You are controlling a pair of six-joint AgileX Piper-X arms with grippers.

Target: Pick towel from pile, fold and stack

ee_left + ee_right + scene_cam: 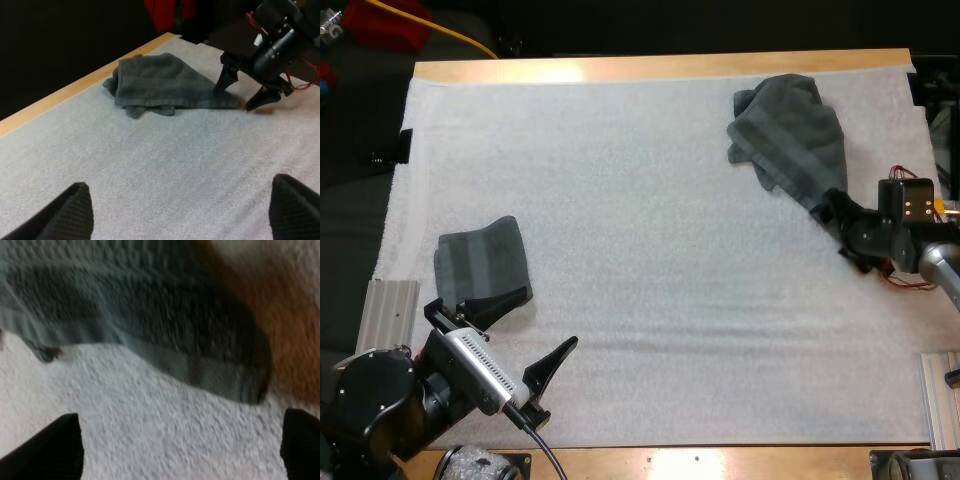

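High view is showing the crumpled towel (788,130) lying bunched up at the far right of the white mat (650,240), close to the strip of wooden tabletop (660,68) that's peeking out past the mat's far side. The right tool (823,210) is sitting right at that towel's near corner with its fingers standing wide apart. In the right wrist view the towel's edge is lying on the mat just ahead of those fingers, and they're gripping nothing. In the left wrist view one of its fingers is pointing down at the towel's corner and the other is coming down onto bare mat beside it.

Over on the near left, a folded towel (480,262) is lying flat on the mat, well apart from the crumpled one. The left tool (552,318) is hanging high above the mat, also spread wide and holding nothing. One finger is overlapping the folded towel's near edge in the high view, but it isn't touching. A ridged metal rail (390,315) is sitting at the mat's near left edge, and another one is sitting at the near right.
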